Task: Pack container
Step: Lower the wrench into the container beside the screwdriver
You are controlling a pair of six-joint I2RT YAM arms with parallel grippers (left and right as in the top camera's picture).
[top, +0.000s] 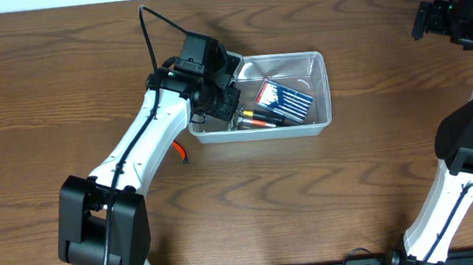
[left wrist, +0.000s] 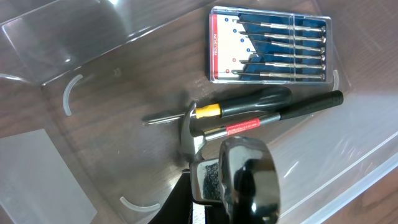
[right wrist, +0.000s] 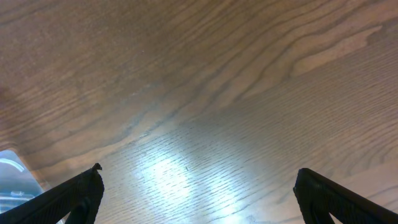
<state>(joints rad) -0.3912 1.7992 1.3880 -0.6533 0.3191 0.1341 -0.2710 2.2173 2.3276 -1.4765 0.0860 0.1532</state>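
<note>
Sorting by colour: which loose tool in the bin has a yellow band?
The screwdriver, with a yellow collar; the hammer beside it has a red label instead.

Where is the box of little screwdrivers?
In the overhead view, the screwdriver box lies inside the clear bin, toward its far side, just beyond the hammer and a loose screwdriver.

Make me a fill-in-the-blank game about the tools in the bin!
The hammer lies in the container, beside a screwdriver with a ___ band.
The case has a ___ strip along one end.
The right gripper has its jaws ___ over the table.
Missing words: yellow, red, open.
</note>
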